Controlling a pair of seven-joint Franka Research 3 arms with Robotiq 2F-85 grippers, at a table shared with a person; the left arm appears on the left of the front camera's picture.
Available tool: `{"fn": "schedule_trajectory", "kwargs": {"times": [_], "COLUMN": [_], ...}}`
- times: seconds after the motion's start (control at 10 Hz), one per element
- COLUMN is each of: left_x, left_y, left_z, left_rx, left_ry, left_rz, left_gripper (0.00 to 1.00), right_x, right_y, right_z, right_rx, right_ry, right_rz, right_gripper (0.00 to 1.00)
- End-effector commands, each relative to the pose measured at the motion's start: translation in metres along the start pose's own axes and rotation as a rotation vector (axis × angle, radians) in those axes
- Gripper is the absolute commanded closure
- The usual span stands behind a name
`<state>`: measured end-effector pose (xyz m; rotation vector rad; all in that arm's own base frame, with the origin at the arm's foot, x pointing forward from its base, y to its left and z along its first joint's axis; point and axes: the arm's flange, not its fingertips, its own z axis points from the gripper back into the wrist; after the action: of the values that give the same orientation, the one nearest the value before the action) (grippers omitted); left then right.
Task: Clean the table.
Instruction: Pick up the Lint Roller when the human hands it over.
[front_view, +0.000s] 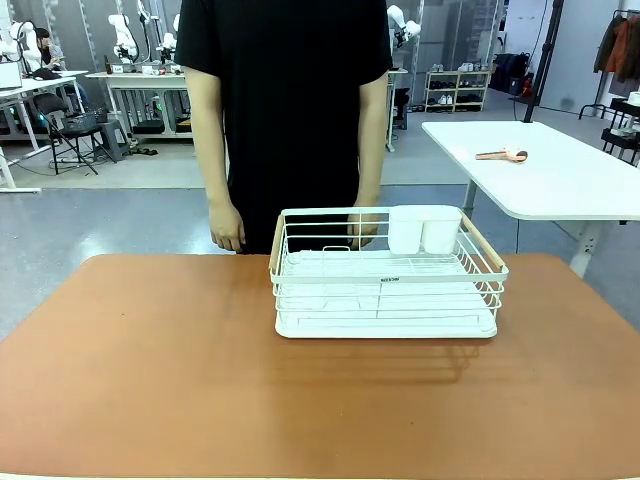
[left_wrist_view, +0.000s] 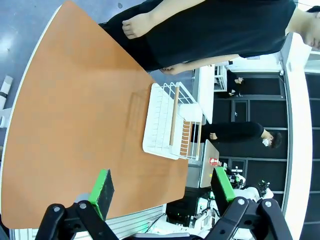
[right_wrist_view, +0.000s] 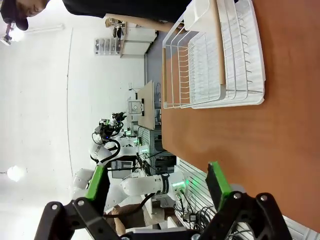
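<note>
White wire rack (front_view: 390, 300) sits a little right of centre from where I look, toward the far side. It has a wooden handle (front_view: 276, 245) on its left end and a second wooden handle (front_view: 483, 243) on its right end. A white two-part holder (front_view: 425, 228) stands in its far right corner. A person (front_view: 290, 100) in a black top stands just behind the rack. At far right is a separate white surface (front_view: 560, 190) with a small peach-coloured tool (front_view: 503, 155) lying on it; I cannot tell what kind. A shoe shelf (front_view: 458, 90) stands far back.
</note>
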<state>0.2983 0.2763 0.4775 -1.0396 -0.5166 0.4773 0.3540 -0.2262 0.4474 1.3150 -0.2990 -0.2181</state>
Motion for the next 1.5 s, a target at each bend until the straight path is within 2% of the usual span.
{"fn": "schedule_trajectory", "kwargs": {"times": [0.0, 1.4], "left_x": [-0.0004, -0.0004], "left_y": [0.0011, 0.0011], "left_z": [0.0034, 0.0034], "left_rx": [-0.005, -0.005], "left_ry": [0.015, 0.015], "left_rz": [-0.026, -0.026], "left_gripper": [0.00, 0.00], "right_x": [-0.0014, -0.0014], "right_y": [0.0030, 0.0030], "right_z": [-0.0010, -0.0010], "right_rx": [0.011, 0.011], "right_ry": [0.001, 0.001], "right_rz": [0.027, 0.027], "right_gripper": [0.00, 0.00]}}
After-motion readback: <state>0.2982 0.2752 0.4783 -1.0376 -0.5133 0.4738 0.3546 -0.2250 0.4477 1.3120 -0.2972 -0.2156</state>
